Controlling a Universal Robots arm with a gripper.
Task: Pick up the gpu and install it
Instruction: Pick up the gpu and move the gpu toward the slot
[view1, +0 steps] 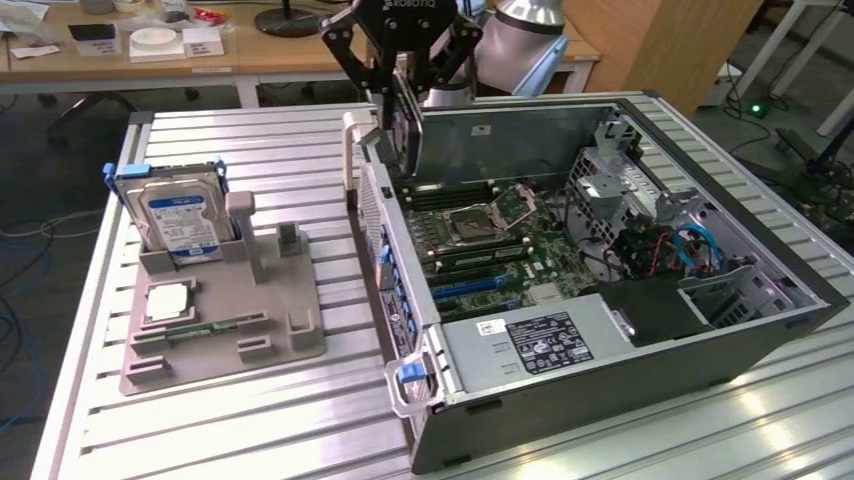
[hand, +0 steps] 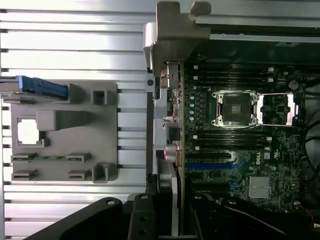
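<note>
While we are gripping the gpu (view1: 404, 135) upright, the gripper (view1: 400, 85) jaws pinched shut on its upper edge, we are hanging it over the open computer case (view1: 601, 410). The pickup is done, but the card is not yet seated on the motherboard (view1: 501, 250).

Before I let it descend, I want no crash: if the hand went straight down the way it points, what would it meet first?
Likely the motherboard just inside the case wall: the gpu, clamped in the hand, hangs edge-down above it. Depth is unclear; it might clip the wall.
</note>
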